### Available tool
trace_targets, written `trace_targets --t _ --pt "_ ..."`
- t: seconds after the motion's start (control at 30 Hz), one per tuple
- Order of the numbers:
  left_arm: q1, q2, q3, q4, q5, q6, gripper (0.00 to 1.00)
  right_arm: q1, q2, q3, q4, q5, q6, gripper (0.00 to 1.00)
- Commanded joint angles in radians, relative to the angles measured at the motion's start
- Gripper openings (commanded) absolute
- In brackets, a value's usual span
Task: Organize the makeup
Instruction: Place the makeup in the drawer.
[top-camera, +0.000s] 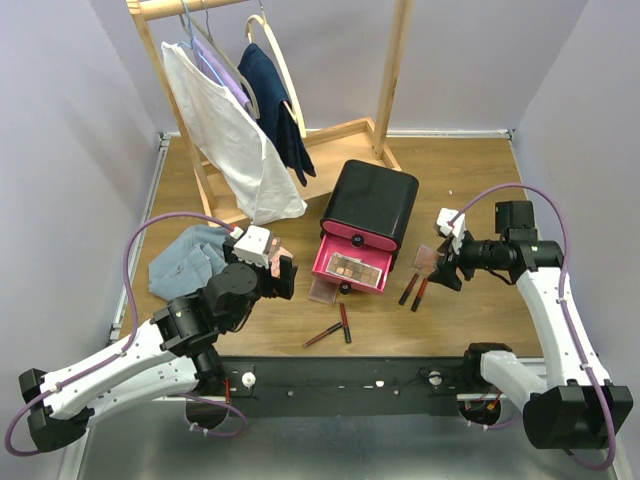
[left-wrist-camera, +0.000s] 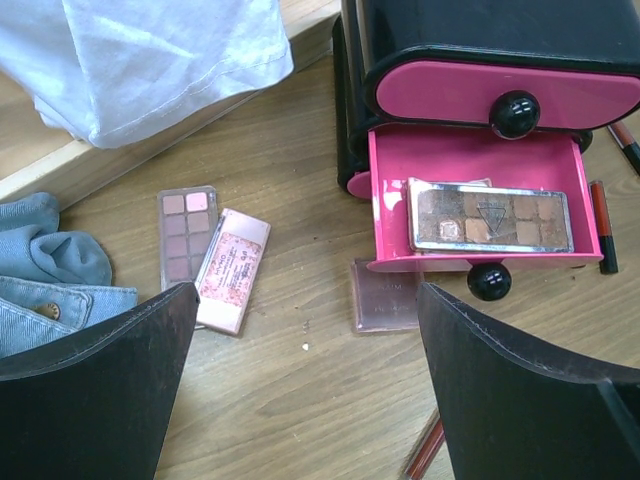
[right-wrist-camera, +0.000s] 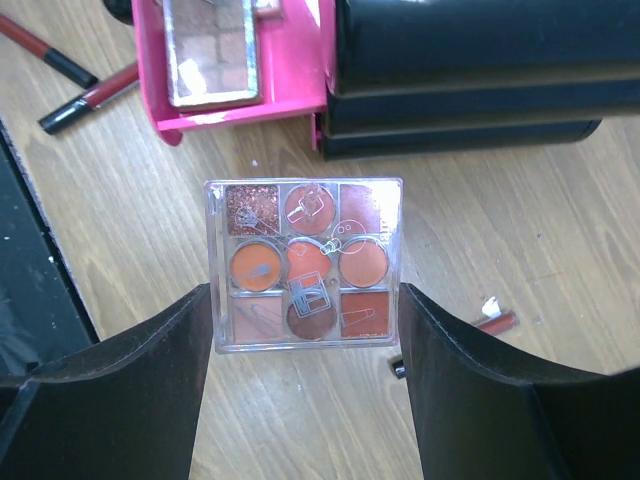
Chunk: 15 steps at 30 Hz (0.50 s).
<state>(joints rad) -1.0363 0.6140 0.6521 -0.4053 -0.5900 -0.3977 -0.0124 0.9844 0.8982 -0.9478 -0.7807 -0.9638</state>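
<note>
My right gripper (right-wrist-camera: 305, 318) is shut on a clear square palette (right-wrist-camera: 305, 262) of orange and brown pans, held above the table by its two side edges. In the top view that palette (top-camera: 429, 259) hangs just right of the black box (top-camera: 370, 200). The box's middle pink drawer (left-wrist-camera: 470, 165) stands pulled out with a brown eyeshadow palette (left-wrist-camera: 490, 219) inside. My left gripper (left-wrist-camera: 305, 330) is open and holds nothing. Ahead of it lie two pink palettes (left-wrist-camera: 232, 270) and a flat brown case (left-wrist-camera: 387, 296). Slim lip tubes (top-camera: 345, 322) lie near the front edge, and others (top-camera: 413, 291) lie below my right gripper (top-camera: 445, 262).
A light blue cloth (top-camera: 190, 260) lies bunched to the left of my left gripper (top-camera: 283, 275). A wooden clothes rack (top-camera: 395, 70) with a white shirt (top-camera: 235, 140) and dark garment stands at the back. The black rail (top-camera: 350, 380) runs along the near edge.
</note>
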Motion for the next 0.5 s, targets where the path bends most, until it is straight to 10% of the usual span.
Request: trace_targets --t 0.0,0.47 --pt "0.001 -0.01 -0.015 0.026 -0.007 -0.009 0.99 0.011 -0.013 0.068 -0.071 -0.066 -0.036 0.3" --pt "-0.001 -0.026 -0.028 0.005 -0.025 -0.061 0.99 0.56 0.111 0.214 0.165 0.19 0.184 0.3"
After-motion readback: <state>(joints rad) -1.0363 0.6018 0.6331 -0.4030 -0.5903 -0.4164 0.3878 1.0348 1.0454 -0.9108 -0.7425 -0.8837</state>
